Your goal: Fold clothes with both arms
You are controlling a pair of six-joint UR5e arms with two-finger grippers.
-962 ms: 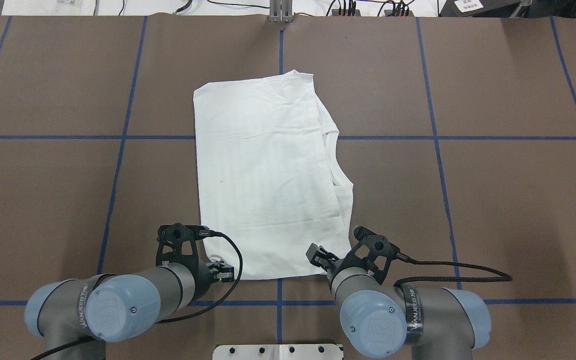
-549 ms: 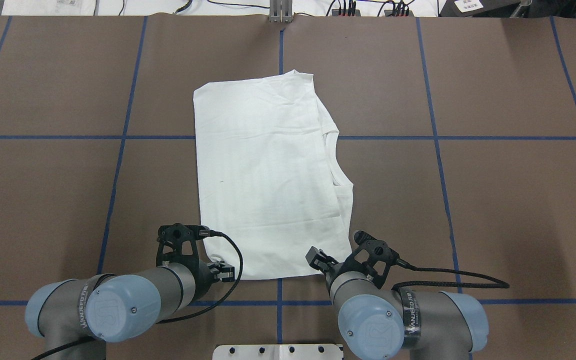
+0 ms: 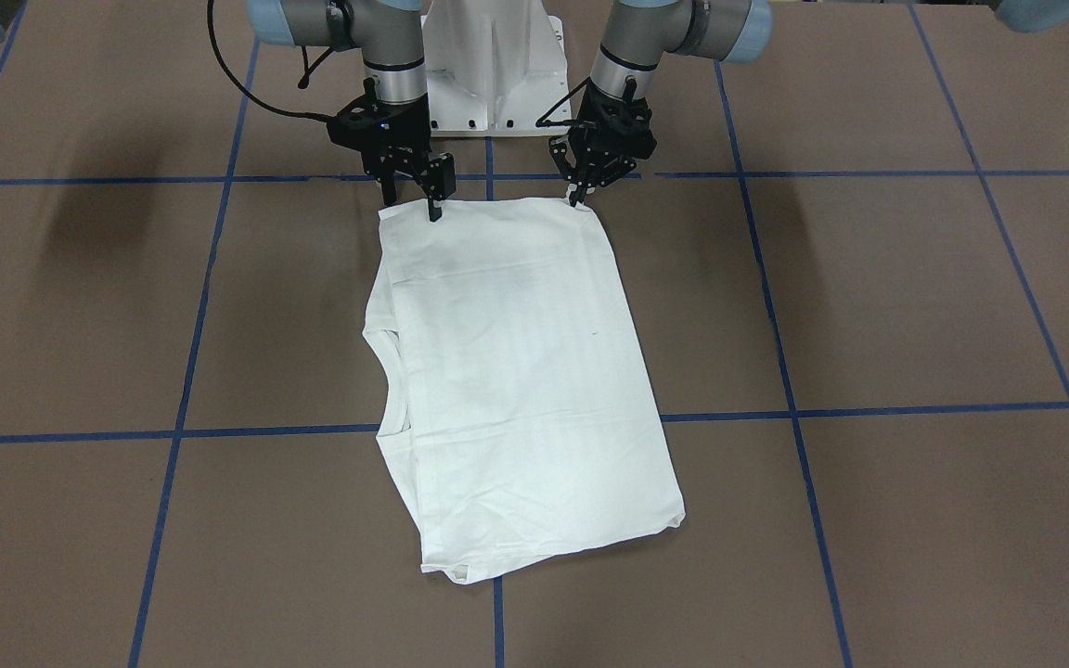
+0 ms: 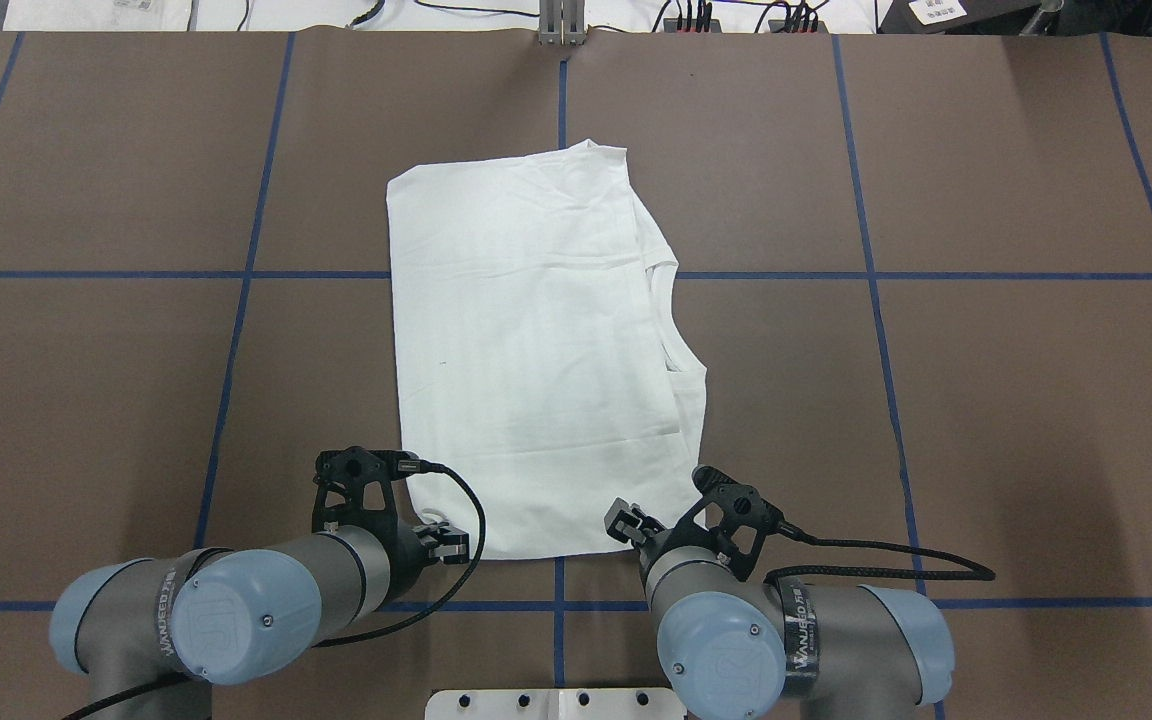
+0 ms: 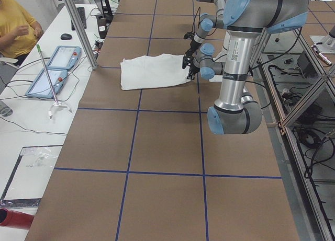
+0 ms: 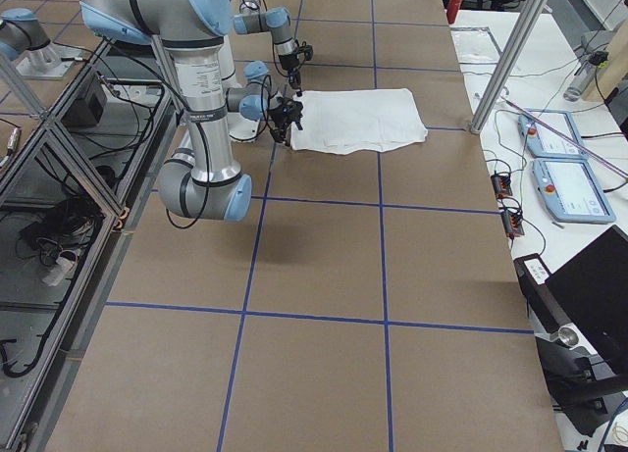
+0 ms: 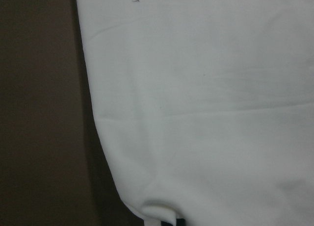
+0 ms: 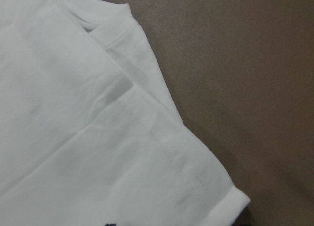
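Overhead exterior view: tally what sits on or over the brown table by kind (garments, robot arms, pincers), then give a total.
white shirt: 1
robot arms: 2 (left arm, right arm)
pincers: 2 (left pincer, right pincer)
Total: 5

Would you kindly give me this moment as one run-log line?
shirt: folded, flat | left gripper: shut on robot-side corner | right gripper: open over other robot-side corner

Brown table (image 4: 1036, 400), blue tape grid (image 4: 136, 273)
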